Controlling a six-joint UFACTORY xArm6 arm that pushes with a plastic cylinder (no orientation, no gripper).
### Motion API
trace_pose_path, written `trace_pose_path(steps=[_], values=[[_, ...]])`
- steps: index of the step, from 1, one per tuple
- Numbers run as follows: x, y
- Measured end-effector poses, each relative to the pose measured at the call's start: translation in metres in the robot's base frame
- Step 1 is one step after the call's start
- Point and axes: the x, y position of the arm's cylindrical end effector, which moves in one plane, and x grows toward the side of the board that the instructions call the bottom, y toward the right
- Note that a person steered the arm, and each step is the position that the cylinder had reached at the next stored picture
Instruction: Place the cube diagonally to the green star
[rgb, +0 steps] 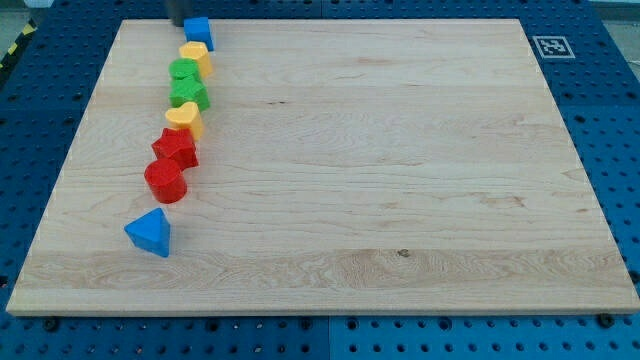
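A blue cube (198, 32) sits at the view's top left, at the head of a line of blocks. Below it come a yellow block (197, 57), a green block (184, 71) and a green star (190, 95). My tip (183, 24) shows at the view's top edge, just left of the blue cube and touching or nearly touching it. Only the rod's lowest part is in view. The cube lies three blocks up the line from the green star.
Further down the line lie a yellow heart (184, 118), a red star (175, 148), a red cylinder (166, 181) and a blue triangle (149, 233). A black-and-white marker (551, 46) is at the board's top right corner. Blue pegboard surrounds the wooden board (380, 180).
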Motion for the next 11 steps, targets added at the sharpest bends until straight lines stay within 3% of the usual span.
trace_pose_path(steps=[2, 7, 9, 11], values=[[0.002, -0.020], [0.026, 0.072], [0.019, 0.042], [0.032, 0.047]])
